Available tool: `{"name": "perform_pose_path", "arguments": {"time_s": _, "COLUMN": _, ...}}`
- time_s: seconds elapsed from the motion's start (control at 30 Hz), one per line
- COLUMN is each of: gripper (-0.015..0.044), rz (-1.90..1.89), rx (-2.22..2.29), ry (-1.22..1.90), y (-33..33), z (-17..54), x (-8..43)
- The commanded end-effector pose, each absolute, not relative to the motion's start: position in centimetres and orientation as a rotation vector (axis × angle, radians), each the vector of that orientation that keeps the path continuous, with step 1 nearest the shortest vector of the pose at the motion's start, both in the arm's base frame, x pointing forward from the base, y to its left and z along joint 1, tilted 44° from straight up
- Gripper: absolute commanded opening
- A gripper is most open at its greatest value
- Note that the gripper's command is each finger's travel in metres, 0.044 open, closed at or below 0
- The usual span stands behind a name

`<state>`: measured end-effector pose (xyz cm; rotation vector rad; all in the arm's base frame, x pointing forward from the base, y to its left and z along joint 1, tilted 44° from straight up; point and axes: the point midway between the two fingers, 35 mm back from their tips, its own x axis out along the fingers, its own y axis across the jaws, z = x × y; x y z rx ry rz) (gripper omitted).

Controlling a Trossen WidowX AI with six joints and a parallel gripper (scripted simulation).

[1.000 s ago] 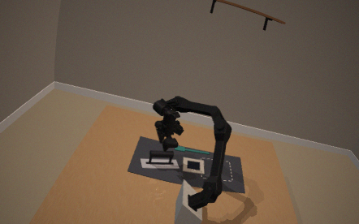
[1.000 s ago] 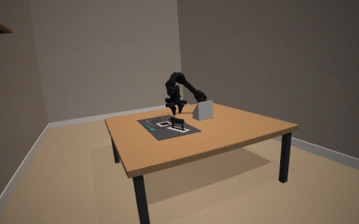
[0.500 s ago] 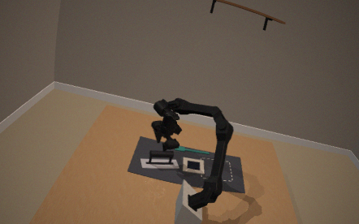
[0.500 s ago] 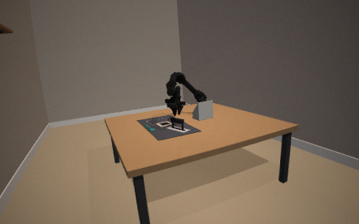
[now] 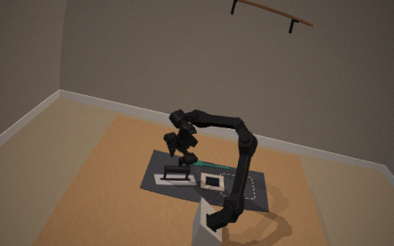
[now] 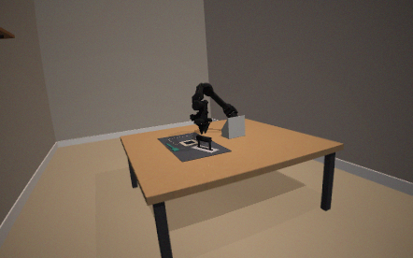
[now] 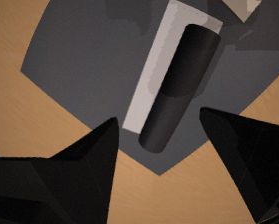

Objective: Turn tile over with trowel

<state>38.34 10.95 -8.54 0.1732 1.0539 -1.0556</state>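
Observation:
The trowel, a flat white blade with a raised black bar handle [image 5: 176, 169] [image 6: 204, 138] [image 7: 180, 90], lies on the dark grey mat [image 5: 157, 161] [image 6: 189, 156] [image 7: 90, 60]. My gripper [image 5: 176, 159] [image 6: 202, 133] [image 7: 159, 118] is open and empty above the handle. In the wrist view the handle slants between the fingertips, its near end lower left. The cream tile [image 5: 217, 176] [image 6: 189, 143] lies flat beside the trowel, its dark square mark facing up; a corner of the tile shows at the top of the wrist view. The dashed outline [image 5: 254, 197] is on the tile's other side, partly hidden by the arm in the top view.
A thin teal tool [image 5: 212, 166] [image 6: 173, 147] lies along the mat's far edge, near the tile. The arm's grey wedge-shaped base block [image 5: 198, 229] [image 6: 235, 127] stands on the wooden table [image 5: 99, 178] [image 6: 267, 151], off the mat. The arm arches over the mat.

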Motion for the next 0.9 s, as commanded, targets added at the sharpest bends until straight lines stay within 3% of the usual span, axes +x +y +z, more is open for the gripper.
{"name": "perform_pose_path", "arguments": {"time_s": 0.0, "gripper": 0.03, "rz": -1.019, "rx": 0.139, "ry": 1.08, "y": 10.9, "z": -8.8, "x": 38.2}}
{"name": "perform_pose_path", "arguments": {"time_s": 0.87, "gripper": 0.03, "rz": -0.545, "rx": -0.264, "ry": 1.207, "y": 11.0, "z": -10.4, "x": 38.5}}
